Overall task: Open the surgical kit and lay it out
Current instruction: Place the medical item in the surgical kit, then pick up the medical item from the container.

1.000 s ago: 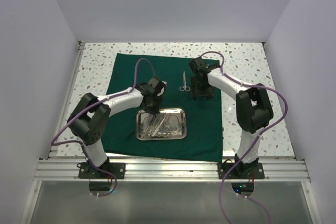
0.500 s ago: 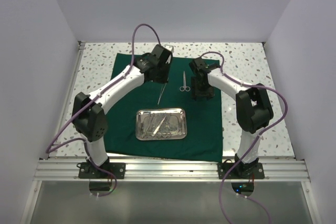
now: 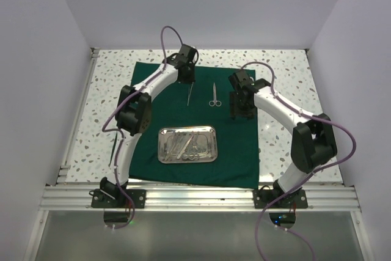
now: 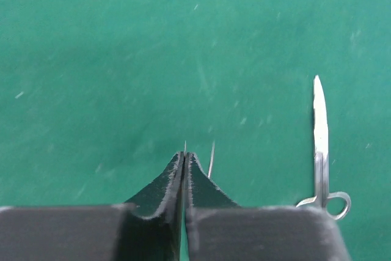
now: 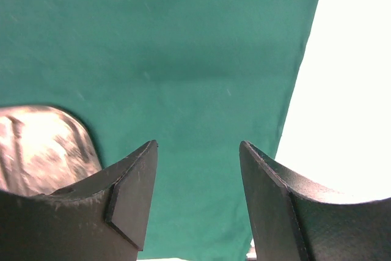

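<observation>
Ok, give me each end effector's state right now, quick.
Left end effector: closed, holding a thin silver instrument.
Right end effector: open, holding nothing.

Matt, dark green cloth drape (image 3: pixel 241 151) lies on the smooth speckled surface (image 3: pixel 287 71); steel tray (image 3: pixel 215 148), scissors (image 3: pixel 214 95) and tweezers (image 3: pixel 190 94) gleam, polished metal.

The table (image 3: pixel 113 77) before me has a white top flecked with grey and brown. It is evenly and brightly lit, and washes out to plain white in my right wrist view. Plain pale walls enclose it on three sides: the back wall (image 3: pixel 201 4), the left wall (image 3: pixel 36 77) and the right wall (image 3: pixel 360 59). An aluminium rail (image 3: pixel 201 198) runs along the near edge, and below it lies a smooth grey panel (image 3: pixel 201 236).
</observation>
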Tool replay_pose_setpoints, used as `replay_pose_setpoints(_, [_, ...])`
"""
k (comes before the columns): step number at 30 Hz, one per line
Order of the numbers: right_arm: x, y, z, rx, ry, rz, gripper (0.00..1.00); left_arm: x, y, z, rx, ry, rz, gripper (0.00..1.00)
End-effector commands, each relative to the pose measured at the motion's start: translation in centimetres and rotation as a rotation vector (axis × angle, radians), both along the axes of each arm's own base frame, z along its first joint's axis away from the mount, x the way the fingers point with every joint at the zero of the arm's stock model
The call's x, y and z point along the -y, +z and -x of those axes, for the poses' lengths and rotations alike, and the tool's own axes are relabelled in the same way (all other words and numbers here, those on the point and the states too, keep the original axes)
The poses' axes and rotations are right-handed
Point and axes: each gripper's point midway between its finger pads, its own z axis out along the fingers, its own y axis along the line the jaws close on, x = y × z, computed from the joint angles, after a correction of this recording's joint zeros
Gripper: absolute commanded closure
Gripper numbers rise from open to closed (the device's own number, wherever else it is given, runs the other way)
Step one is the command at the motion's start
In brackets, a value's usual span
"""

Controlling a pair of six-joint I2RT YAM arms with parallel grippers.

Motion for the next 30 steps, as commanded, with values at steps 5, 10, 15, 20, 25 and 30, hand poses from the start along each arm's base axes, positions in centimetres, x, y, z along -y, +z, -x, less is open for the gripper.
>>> replay_pose_setpoints(5, [2.4, -1.1, 4.1, -0.046, -0.028, 0.037, 0.40, 2.6, 3.0, -3.9, 0.126, 0.012, 0.119, 0.51])
replay_pose_setpoints(10, [2.2, -1.4, 4.0, -0.044, -0.018, 0.027, 0.39, 0.4, 4.8, -2.5, 0.144, 0.024, 0.057, 0.33])
replay_pose_setpoints(15, [1.3, -0.7, 2.7, -0.023, 0.002, 0.004, 0.39, -1.1, 8.0, 3.9, 0.132, -0.056, 0.012, 0.41])
replay_pose_setpoints(20, [0.5, -0.2, 1.3, -0.004, 0.017, -0.011, 0.39, -1.9, 6.5, 13.3, 0.053, -0.161, -0.028, 0.55])
replay_pose_setpoints(25, [0.2, -0.5, 1.1, -0.009, 0.026, -0.018, 0.39, -4.2, 1.7, 20.4, -0.085, -0.136, -0.023, 0.62])
replay_pose_setpoints(30, [0.4, -0.9, 1.5, -0.022, 0.029, -0.012, 0.39, -5.5, -1.3, 24.1, -0.169, -0.133, -0.039, 0.64])
